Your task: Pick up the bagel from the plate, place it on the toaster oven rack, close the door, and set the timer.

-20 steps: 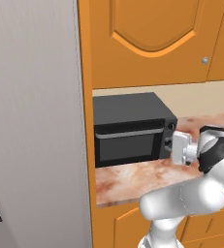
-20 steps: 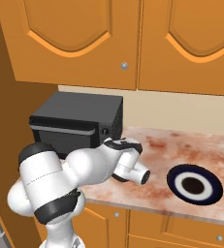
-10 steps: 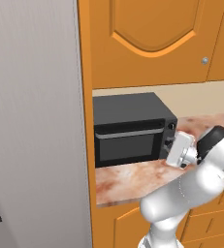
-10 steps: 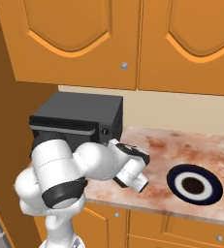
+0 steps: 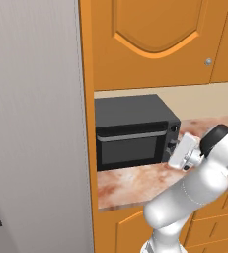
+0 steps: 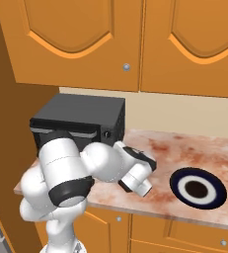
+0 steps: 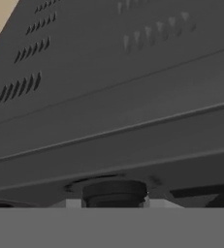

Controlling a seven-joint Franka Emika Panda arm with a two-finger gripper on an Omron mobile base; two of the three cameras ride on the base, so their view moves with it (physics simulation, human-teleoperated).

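Observation:
The black toaster oven (image 5: 135, 128) stands on the counter with its door (image 5: 130, 149) shut and its grey bar handle across the top. Behind that door, the toaster oven rack and the bagel are hidden. My gripper (image 5: 174, 147) is pressed against the control panel at the oven's right front. In the hand view a round dark knob (image 7: 114, 190) sits between the fingertips of my gripper (image 7: 114, 202), which is shut on it. The plate (image 6: 184, 174), navy-ringed, lies on the counter to the right of my hand.
Orange wall cabinets (image 6: 130, 39) hang above the oven. A tall grey panel (image 5: 36, 123) stands close to the oven's left. Marbled counter (image 5: 135, 180) runs in front of the oven, with orange drawers (image 6: 150, 230) below.
My hand has stayed at the oven's control panel and rolled slightly. The arm's elbow has swung up and forward. The jaws have narrowed a little.

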